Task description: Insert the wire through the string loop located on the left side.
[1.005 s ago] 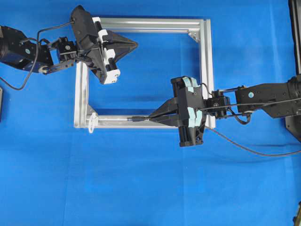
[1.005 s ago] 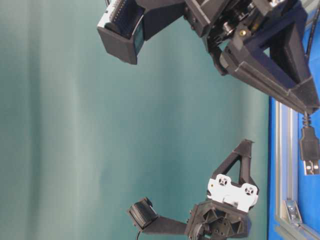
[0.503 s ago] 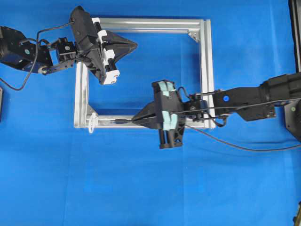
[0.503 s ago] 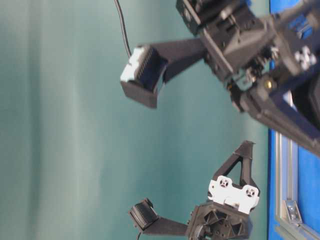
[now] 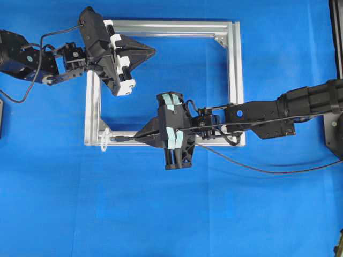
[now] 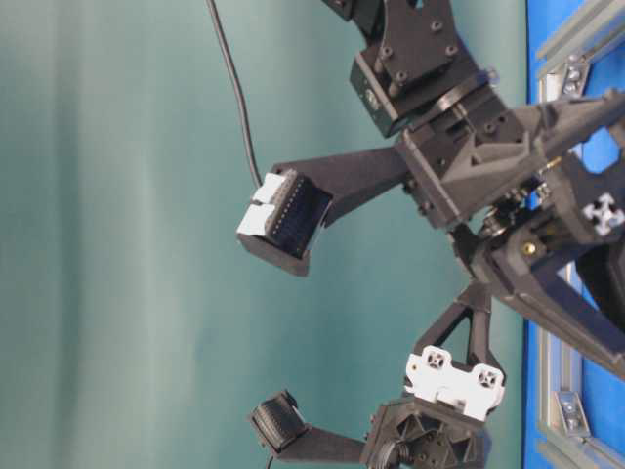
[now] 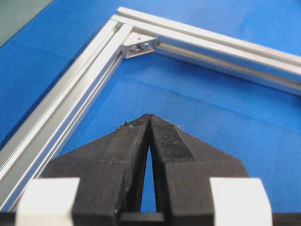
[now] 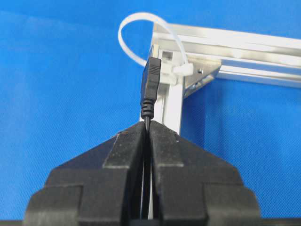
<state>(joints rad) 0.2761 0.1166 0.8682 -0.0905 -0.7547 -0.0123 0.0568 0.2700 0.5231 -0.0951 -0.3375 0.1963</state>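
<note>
My right gripper point(image 5: 137, 137) is shut on the wire, a thin black cable, just behind its dark plug point(image 5: 122, 138). In the right wrist view the plug point(image 8: 151, 87) sticks straight out of the shut gripper point(image 8: 148, 125). Its tip reaches the lower part of the whitish string loop point(image 8: 140, 17). That loop point(image 5: 105, 140) hangs at the near-left corner of the aluminium frame point(image 5: 233, 80). Whether the tip is inside the loop I cannot tell. My left gripper point(image 5: 154, 51) hovers shut and holding nothing over the frame's far-left part, and its tips point(image 7: 150, 117) meet above blue cloth.
The wire's slack point(image 5: 257, 170) trails right across the blue cloth point(image 5: 161, 214) from under my right arm. A corner bracket point(image 7: 139, 44) sits inside the frame ahead of the left gripper. The right arm point(image 5: 278, 110) lies across the frame's right bar.
My right gripper has travelled left along the frame's near bar with the wire, bringing the plug up to the string loop. The left arm has barely moved.
</note>
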